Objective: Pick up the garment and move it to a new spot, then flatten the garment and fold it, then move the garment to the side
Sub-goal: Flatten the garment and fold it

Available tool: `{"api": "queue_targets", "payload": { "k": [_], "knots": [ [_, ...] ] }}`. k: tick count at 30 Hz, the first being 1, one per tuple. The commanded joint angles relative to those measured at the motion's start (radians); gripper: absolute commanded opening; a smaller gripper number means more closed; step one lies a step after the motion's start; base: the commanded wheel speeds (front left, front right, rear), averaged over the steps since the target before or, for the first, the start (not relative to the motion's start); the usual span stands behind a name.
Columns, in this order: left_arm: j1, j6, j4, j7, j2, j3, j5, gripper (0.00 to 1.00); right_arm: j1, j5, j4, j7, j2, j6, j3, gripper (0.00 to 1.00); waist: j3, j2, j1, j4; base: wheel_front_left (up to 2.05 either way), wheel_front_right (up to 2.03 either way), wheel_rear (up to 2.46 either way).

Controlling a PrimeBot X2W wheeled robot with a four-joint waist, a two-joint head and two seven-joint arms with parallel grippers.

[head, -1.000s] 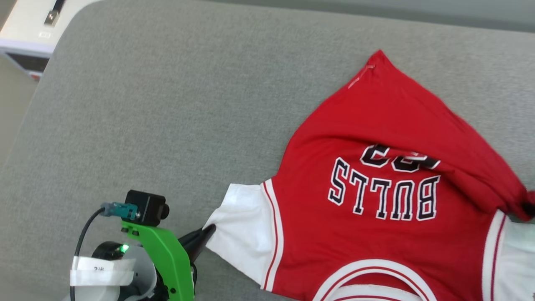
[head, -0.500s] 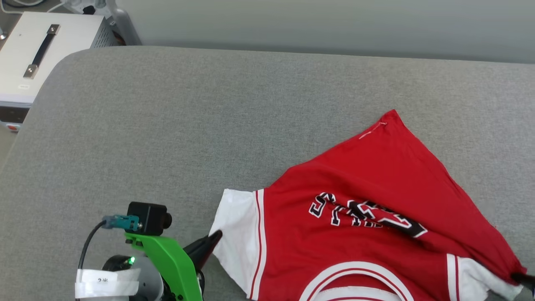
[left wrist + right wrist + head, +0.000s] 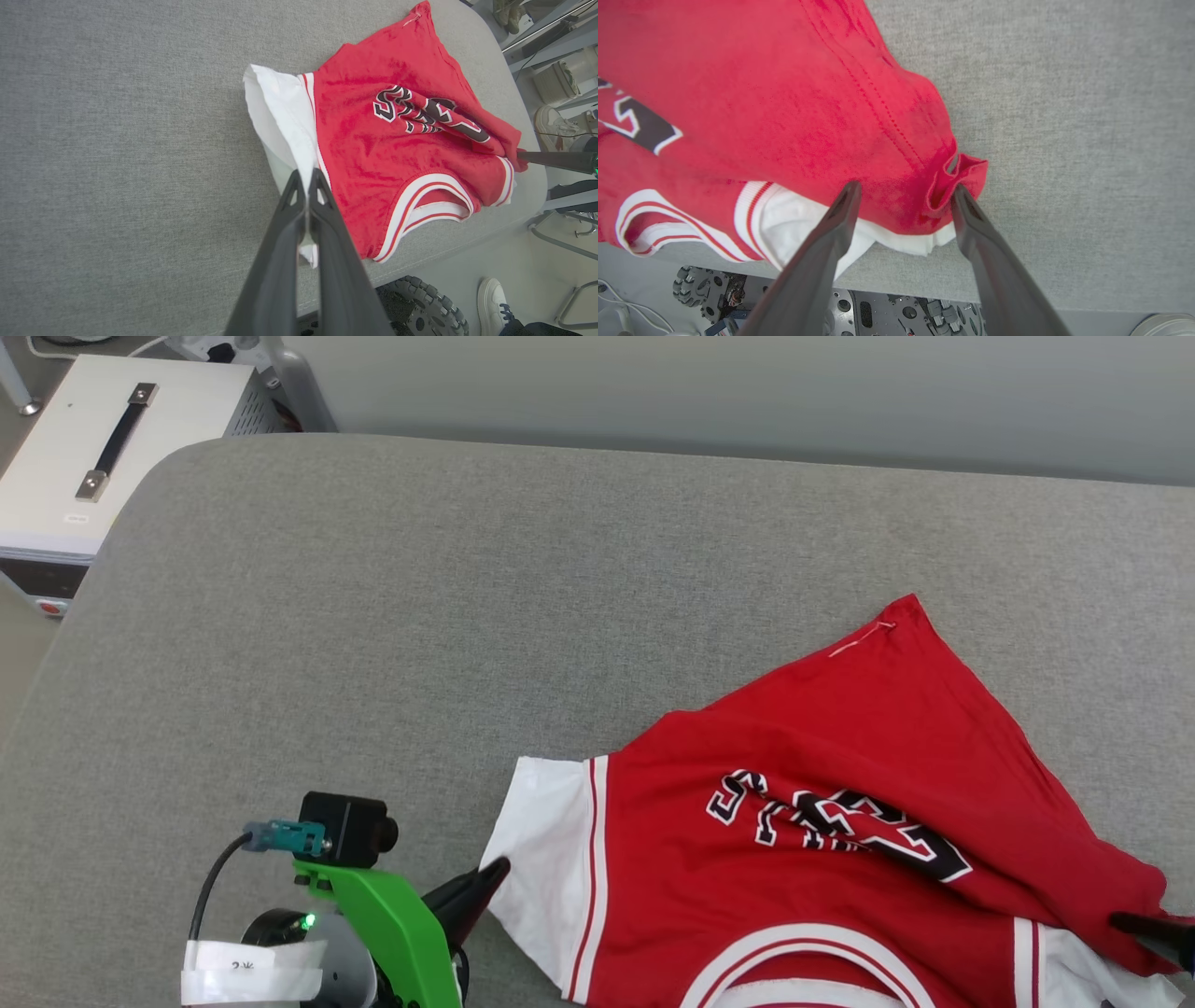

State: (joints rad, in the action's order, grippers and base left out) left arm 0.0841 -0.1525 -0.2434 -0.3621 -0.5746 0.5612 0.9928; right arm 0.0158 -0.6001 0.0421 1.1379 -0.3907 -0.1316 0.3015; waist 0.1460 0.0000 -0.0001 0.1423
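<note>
Likely flattening: shirt (image 3: 794, 896) lying rumpled, near right on bench (image 3: 373, 616). Left hand (image 3: 306, 179) clamping white sleeve (image 3: 280, 107); right hand (image 3: 906, 186) gaping around red hem (image 3: 959, 170), gripping nothing. Next needing right closing, pulling taut.

A grey padded surface (image 3: 448, 616) covered in woven fabric carries everything; its far left corner is rounded and its far edge runs along a pale wall. The garment (image 3: 822, 859) lies on its near right part, rumpled rather than flat. One red hem corner points toward the far side. A white sleeve spreads to the left, the collar trim sits close to the near edge, and a fold crosses the black print.
</note>
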Motion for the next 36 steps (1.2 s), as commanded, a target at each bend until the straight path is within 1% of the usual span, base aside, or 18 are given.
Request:
{"api": "queue_targets", "payload": {
  "k": [1, 4, 7, 9, 12, 19, 23, 24, 28, 32, 36],
  "knots": [
    [0.007, 0.005, -0.007, 0.003, 0.004, -0.001, -0.003, 0.0, -0.032, -0.013, 0.028, 0.024, -0.004, 0.001, -0.008, 1.0, 0.011, 0.0, 0.0001, 0.013, 0.0, 0.0, 0.0],
    [0.013, 0.013, -0.021, 0.012, 0.01, -0.009, 0.006, 0.0, -0.098, -0.031, 0.103, 0.085, -0.006, 0.001, -0.027, 1.0, 0.041, 0.0, 0.0001, 0.03, 0.0, 0.0, 0.0],
    [0.027, 0.017, -0.028, 0.012, 0.005, -0.01, -0.003, 0.0, -0.177, -0.027, 0.159, 0.145, -0.002, 0.001, -0.054, 1.0, 0.079, 0.0, 0.0001, 0.053, 0.0, 0.0, 0.0],
    [0.042, 0.018, -0.033, 0.013, 0.003, -0.009, -0.015, 0.0, -0.241, -0.016, 0.177, 0.183, 0.006, 0.001, -0.068, 1.0, 0.111, 0.0, 0.0001, 0.073, 0.0, 0.0, 0.0],
    [0.069, 0.022, -0.041, 0.015, 0.011, 0.001, -0.037, 0.0, -0.344, 0.018, 0.167, 0.225, 0.005, 0.001, -0.102, 1.0, 0.156, 0.0, 0.0001, 0.103, 0.0, 0.0, 0.0],
    [0.12, 0.043, -0.04, 0.018, 0.041, 0.025, -0.057, 0.0, -0.542, 0.108, 0.058, 0.266, -0.007, 0.001, -0.16, 1.0, 0.242, 0.0, 0.0001, 0.176, 0.0, 0.0, 0.0],
    [0.143, 0.061, -0.04, 0.024, 0.066, 0.035, -0.053, 0.0, -0.626, 0.154, -0.017, 0.271, -0.032, 0.001, -0.197, 1.0, 0.279, 0.0, 0.0001, 0.211, 0.0, 0.0, 0.0],
    [0.159, 0.066, -0.033, 0.025, 0.075, 0.044, -0.063, 0.0, -0.669, 0.179, -0.065, 0.266, -0.048, 0.001, -0.215, 1.0, 0.298, 0.0, 0.0001, 0.232, 0.0, 0.0, 0.0],
    [0.172, 0.074, -0.022, 0.034, 0.093, 0.051, -0.063, 0.0, -0.704, 0.201, -0.119, 0.255, -0.074, 0.001, -0.254, 1.0, 0.315, 0.0, 0.0001, 0.252, 0.0, 0.0, 0.0],
    [0.178, 0.084, -0.014, 0.041, 0.106, 0.057, -0.06, 0.0, -0.701, 0.211, -0.16, 0.243, -0.117, 0.001, -0.3, 1.0, 0.327, 0.0, 0.0001, 0.267, 0.0, 0.0, 0.0],
    [0.181, 0.09, -0.003, 0.046, 0.111, 0.059, -0.058, 0.0, -0.681, 0.203, -0.199, 0.238, -0.13, 0.001, -0.318, 1.0, 0.336, 0.0, 0.0001, 0.275, 0.0, 0.0, 0.0]
  ]
}}
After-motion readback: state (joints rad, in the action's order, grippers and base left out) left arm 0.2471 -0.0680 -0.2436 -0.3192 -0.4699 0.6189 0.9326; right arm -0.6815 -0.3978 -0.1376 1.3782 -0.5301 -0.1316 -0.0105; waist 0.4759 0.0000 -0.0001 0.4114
